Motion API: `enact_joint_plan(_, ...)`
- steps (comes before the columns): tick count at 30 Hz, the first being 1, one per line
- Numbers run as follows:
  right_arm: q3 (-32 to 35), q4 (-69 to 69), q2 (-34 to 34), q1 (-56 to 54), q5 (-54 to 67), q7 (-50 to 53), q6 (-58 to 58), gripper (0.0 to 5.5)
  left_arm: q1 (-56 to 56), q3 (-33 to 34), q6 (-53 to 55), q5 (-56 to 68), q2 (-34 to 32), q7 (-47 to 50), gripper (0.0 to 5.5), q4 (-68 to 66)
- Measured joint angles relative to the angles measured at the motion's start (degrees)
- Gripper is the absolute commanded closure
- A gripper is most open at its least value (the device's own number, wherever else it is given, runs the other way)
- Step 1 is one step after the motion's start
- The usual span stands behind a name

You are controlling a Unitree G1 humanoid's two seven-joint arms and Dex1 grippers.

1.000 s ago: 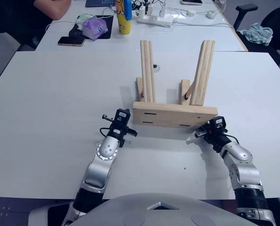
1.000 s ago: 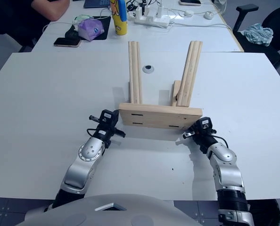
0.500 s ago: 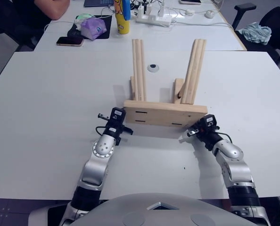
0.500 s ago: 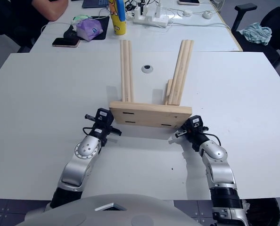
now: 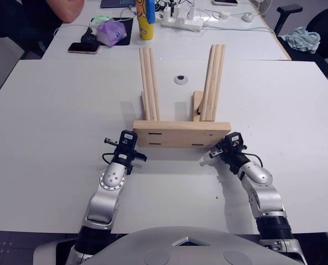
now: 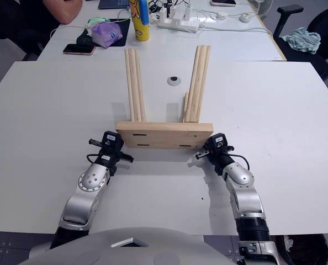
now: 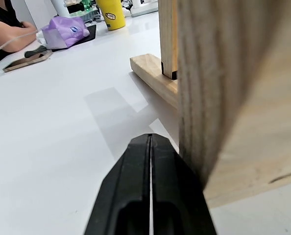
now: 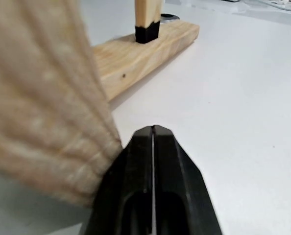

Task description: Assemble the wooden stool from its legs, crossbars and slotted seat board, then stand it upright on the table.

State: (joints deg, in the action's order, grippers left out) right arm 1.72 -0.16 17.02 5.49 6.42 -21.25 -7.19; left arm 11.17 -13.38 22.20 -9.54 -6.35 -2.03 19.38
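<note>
The wooden stool lies on its side on the white table (image 5: 53, 121). Its slotted seat board (image 5: 180, 134) stands on edge facing me, and the legs (image 5: 148, 83) point away. My left gripper (image 5: 128, 146) is shut, its tip beside the board's left end (image 7: 233, 98). At the opposite end sits my right gripper (image 5: 225, 146), also shut, its tip against the board's corner (image 8: 42, 98). Two lower legs lie on the table behind the board. Neither gripper holds anything.
A round cable grommet (image 5: 180, 79) sits in the table between the legs. On the desk behind are a phone (image 5: 84, 48), a purple bag (image 5: 111, 32), a yellow bottle (image 5: 146, 16) and a power strip (image 5: 181, 22). A chair with a cloth (image 5: 299, 38) stands far right.
The stool has slid left across the table and squared up, and the grommet still shows between its legs. Both grippers moved left with it, staying at the board's ends.
</note>
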Motion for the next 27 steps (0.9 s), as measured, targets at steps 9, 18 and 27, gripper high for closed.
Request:
enact_joint_plan(9, 0.88, -1.55, 0.16, 1.36, -0.32, -0.06, -0.02, 5.5, 2.91, 1.77, -1.35, -0.35, -0.1, 1.22, 5.46, 0.01)
enact_joint_plan(18, -1.77, -2.73, 0.11, 2.69, -0.41, -1.29, -2.44, 5.5, -1.86, 1.05, 0.95, 0.59, 0.58, -1.96, 5.46, -2.31)
enact_joint_plan(27, -2.38, -3.54, 0.1, 3.18, -0.76, -1.08, -4.08, 5.5, -2.47, 0.98, 5.78, 2.69, 1.02, -4.46, 5.46, -2.88)
